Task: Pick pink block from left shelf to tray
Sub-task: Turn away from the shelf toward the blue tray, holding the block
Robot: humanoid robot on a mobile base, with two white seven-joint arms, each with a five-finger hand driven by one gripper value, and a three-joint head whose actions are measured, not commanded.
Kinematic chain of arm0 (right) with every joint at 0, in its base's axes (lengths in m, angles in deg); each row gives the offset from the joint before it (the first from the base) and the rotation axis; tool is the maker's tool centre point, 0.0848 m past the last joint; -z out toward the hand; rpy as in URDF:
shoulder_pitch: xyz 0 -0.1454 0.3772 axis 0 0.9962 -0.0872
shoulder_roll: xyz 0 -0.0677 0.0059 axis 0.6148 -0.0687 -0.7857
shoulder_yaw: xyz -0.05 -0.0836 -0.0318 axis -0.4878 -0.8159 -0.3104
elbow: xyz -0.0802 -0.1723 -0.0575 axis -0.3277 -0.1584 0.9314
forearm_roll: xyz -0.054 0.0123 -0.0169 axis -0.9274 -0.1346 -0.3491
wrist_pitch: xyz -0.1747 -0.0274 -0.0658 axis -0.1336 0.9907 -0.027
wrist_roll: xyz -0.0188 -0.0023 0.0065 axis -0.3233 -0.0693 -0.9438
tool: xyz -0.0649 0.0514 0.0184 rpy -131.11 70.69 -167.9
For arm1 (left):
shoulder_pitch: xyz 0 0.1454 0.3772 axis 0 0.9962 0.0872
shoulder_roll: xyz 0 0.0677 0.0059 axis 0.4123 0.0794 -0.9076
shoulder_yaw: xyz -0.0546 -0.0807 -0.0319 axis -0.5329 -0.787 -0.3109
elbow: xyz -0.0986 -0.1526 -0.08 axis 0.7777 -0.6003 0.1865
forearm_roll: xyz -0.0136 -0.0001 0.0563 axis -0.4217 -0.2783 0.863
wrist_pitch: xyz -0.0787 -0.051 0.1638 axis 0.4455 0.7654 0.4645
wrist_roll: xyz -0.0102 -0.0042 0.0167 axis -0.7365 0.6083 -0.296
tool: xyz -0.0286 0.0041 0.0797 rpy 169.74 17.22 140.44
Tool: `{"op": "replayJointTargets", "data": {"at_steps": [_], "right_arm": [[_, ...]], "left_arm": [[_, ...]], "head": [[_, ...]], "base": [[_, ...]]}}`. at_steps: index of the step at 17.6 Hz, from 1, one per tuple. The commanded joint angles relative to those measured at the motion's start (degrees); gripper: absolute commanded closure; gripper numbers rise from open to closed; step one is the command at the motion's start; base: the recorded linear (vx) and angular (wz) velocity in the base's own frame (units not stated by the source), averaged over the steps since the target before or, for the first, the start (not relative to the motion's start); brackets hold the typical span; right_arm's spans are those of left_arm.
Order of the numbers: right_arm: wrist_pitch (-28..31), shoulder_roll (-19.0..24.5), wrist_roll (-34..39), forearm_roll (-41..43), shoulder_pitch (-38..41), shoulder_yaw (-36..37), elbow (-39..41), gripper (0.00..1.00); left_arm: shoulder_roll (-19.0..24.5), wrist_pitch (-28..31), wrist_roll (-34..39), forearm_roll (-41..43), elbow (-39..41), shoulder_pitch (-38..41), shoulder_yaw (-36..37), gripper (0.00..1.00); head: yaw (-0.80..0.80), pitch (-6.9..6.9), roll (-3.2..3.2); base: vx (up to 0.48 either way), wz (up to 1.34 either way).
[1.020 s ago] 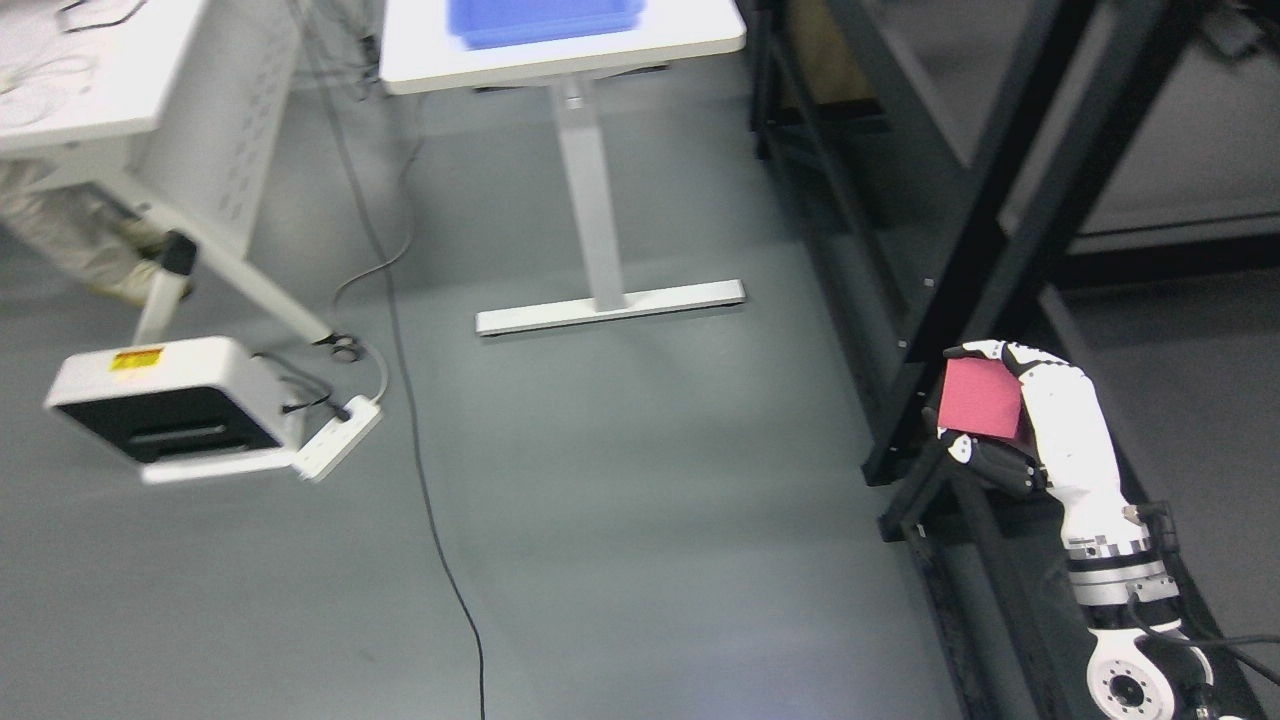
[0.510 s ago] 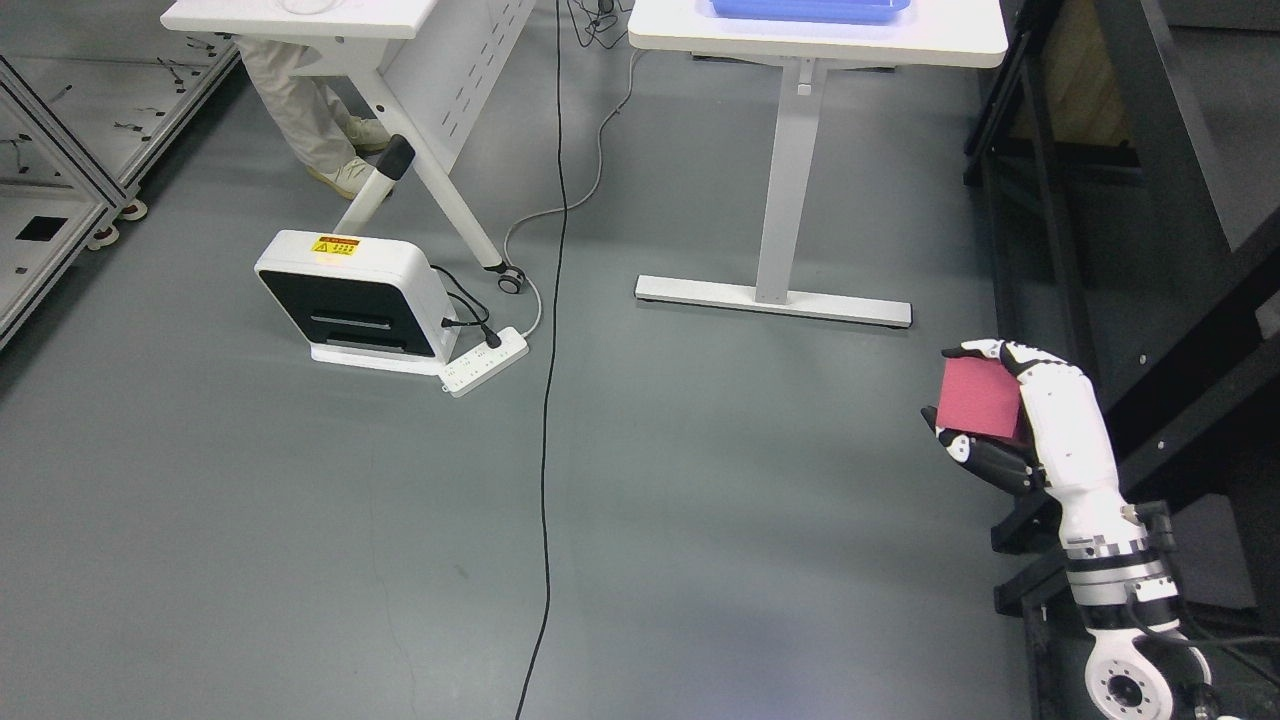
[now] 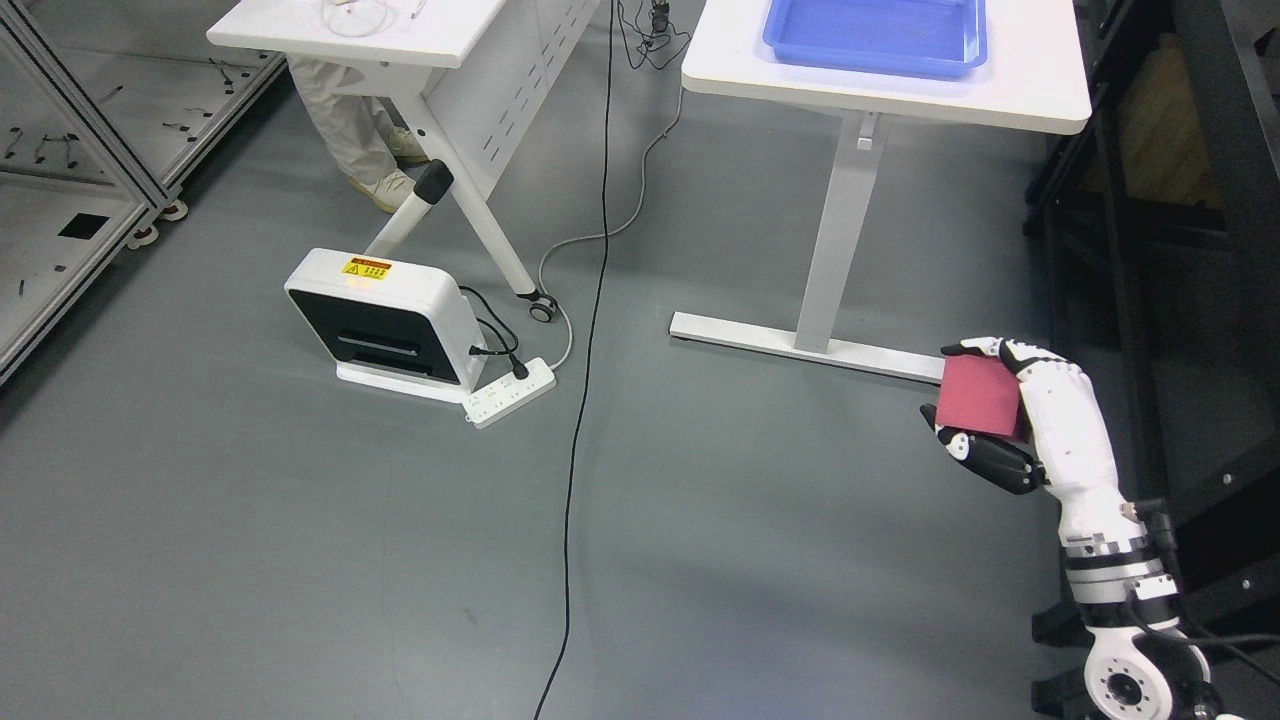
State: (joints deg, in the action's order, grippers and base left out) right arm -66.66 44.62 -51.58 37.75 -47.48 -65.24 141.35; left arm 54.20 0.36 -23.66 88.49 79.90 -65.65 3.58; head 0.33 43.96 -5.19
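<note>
Blue tray [image 3: 876,40] — far rim cropped; person's legs [image 3: 345,140] only.

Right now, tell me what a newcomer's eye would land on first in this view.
First, the pink block at the lower right, held in the fingers of the white right hand above the bare grey floor. Next, the blue tray on the white table at the top right. Then the white box-shaped unit with a yellow warning label, standing on the floor at left beside a power strip.
</note>
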Motion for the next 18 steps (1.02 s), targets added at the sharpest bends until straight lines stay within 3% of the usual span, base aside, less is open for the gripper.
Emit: {"op": "replayJointTargets", "data": {"at_steps": [1, 18], "right_arm": [[0.1, 0.1, 0.0, 0.0, -0.1, 0.0, 0.1, 0.91], [0.1, 0.4, 0.1, -0.1, 0.0, -0.3, 0.1, 0.91]], "left_arm": [[1.0, 0.0, 0.0, 0.1, 1.0, -1.3, 0.0, 0.00], [1.0, 0.0, 0.0, 0.1, 1.0, -1.3, 0.0, 0.00]], "head": [[0.00, 0.00, 0.00], [0.00, 0.01, 0.00]], "base": [[0.333, -0.02], [0.379, -0.05]]}}
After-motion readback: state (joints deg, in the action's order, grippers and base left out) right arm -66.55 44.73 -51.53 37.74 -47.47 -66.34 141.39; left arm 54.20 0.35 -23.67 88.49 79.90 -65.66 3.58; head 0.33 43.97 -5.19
